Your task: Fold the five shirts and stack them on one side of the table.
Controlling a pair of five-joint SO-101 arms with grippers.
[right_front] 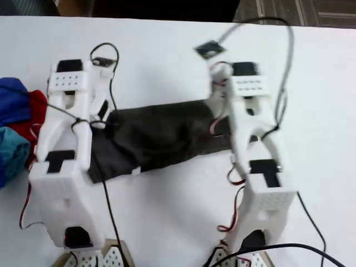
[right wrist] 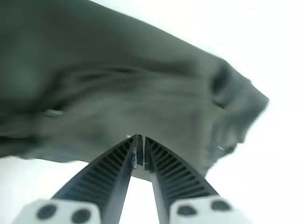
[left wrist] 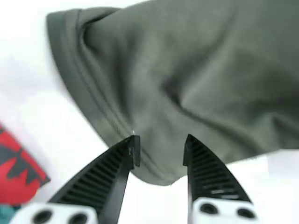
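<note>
We're hovering over the shirt (right_front: 161, 139) in the middle of the table (right_front: 167, 222) with the right gripper (right wrist: 139, 150) closed tight but empty, while the left gripper (left wrist: 160, 150) is hovering open over the hem.

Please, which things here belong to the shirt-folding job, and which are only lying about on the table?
Belongs to the job:
dark grey-green fabric shirt, spread between the arms
heap of blue, red and teal cloth, probably other shirts
left gripper, open
right gripper, shut but empty

Just lying about: nothing
</note>
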